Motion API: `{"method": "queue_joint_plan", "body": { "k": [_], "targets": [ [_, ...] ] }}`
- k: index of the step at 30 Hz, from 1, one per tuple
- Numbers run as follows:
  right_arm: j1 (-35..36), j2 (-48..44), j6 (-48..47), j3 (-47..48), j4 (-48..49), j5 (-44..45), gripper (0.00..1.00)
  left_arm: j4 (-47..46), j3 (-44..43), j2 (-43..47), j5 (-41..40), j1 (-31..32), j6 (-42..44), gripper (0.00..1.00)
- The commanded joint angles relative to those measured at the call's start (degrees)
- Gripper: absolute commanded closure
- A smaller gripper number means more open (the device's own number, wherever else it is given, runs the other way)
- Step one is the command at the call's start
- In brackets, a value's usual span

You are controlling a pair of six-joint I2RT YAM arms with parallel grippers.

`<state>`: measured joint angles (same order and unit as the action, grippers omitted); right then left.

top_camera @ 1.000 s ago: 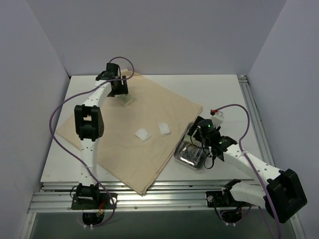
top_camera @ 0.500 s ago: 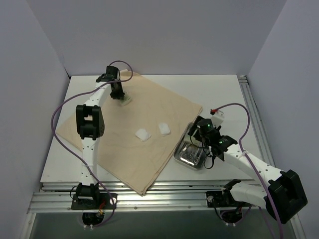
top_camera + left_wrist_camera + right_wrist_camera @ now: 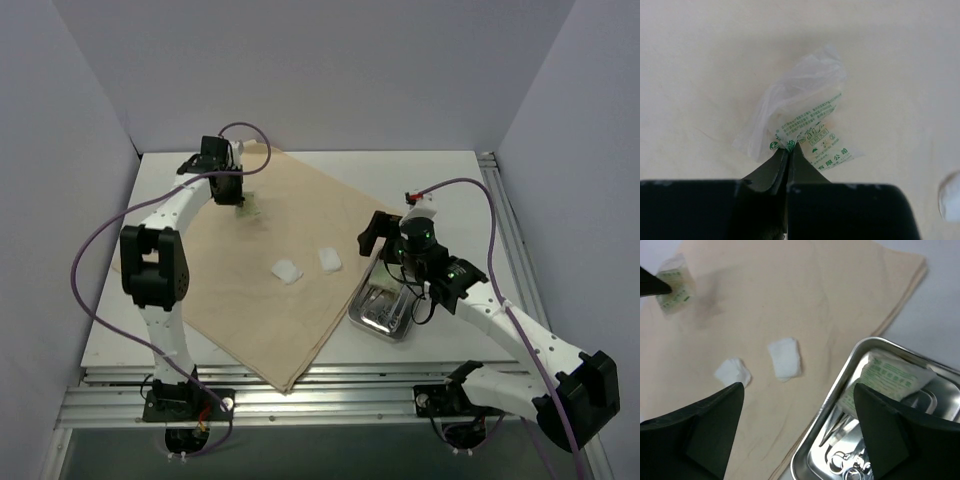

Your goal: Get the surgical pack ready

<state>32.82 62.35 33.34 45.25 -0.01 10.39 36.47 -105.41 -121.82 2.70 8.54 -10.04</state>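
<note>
The left pincer (image 3: 787, 150) is pressed together on the corner of a green-printed packet (image 3: 810, 115), near the far left corner of the tan cloth (image 3: 300, 320) spread over the tabletop (image 3: 440, 175). With only thin wrapper in the grip, I would lift it straight up and slowly, and carry it low so it cannot slip free. The right pincer (image 3: 797, 390) hangs spread above the steel tray (image 3: 360, 310) at the cloth's right edge.

- **Packets:** two, this one and another packet (image 3: 885, 377) in the tray.
- **Gauze pads:** two, one pad (image 3: 287, 270) beside the other pad (image 3: 329, 259) mid-cloth.
- **Cloth and tray:** one of each.
- **Forceps (image 3: 845, 460):** in the tray, number unclear.
</note>
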Motion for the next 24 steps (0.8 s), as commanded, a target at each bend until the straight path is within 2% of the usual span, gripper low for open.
{"method": "queue_joint_plan", "body": {
  "k": [1, 2, 6, 11, 13, 14, 16, 20, 22, 24],
  "targets": [
    [2.2, -0.7, -4.8, 4.6, 5.5, -6.9, 0.09, -4.2, 7.2, 12.1, 7.3, 3.0, 6.0, 0.98],
    [4.3, -0.4, -5.0, 4.8, 8.5, -7.1, 0.01, -4.4, 11.5, 14.4, 8.5, 3.6, 7.3, 0.98],
    [9.3, 3.8, -6.6, 6.3, 15.2, -9.5, 0.0, -3.7, 19.3, 26.5, 15.4, 7.3, 9.8, 0.98],
    [14.4, 8.4, -7.9, 8.7, 22.7, -14.9, 0.13, 1.1, 23.0, 35.0, 23.0, 10.6, 14.3, 0.98],
    [15.0, 8.3, -5.7, 6.9, 27.0, -15.3, 0.18, 2.1, 24.2, 37.6, 23.3, 12.1, 14.7, 0.98],
    [14.9, 7.9, -4.6, 5.6, 32.0, -16.0, 0.19, 2.3, 24.5, 38.3, 23.6, 12.3, 14.8, 0.98],
    [15.0, 7.1, -2.7, 2.1, 35.4, -16.5, 0.21, 2.6, 25.8, 40.5, 25.4, 12.6, 15.1, 0.98],
    [15.2, 9.4, -1.1, 1.5, 38.2, -19.8, 0.25, 4.3, 25.8, 42.5, 30.3, 12.8, 16.1, 0.98],
    [15.4, 10.2, -0.6, 1.5, 38.7, -20.3, 0.33, 5.0, 26.0, 43.3, 32.2, 12.9, 16.4, 0.98],
    [15.6, 10.9, -0.2, 1.1, 38.9, -19.4, 0.35, 5.6, 26.2, 44.3, 35.4, 12.9, 17.1, 0.98]
  ]
}}
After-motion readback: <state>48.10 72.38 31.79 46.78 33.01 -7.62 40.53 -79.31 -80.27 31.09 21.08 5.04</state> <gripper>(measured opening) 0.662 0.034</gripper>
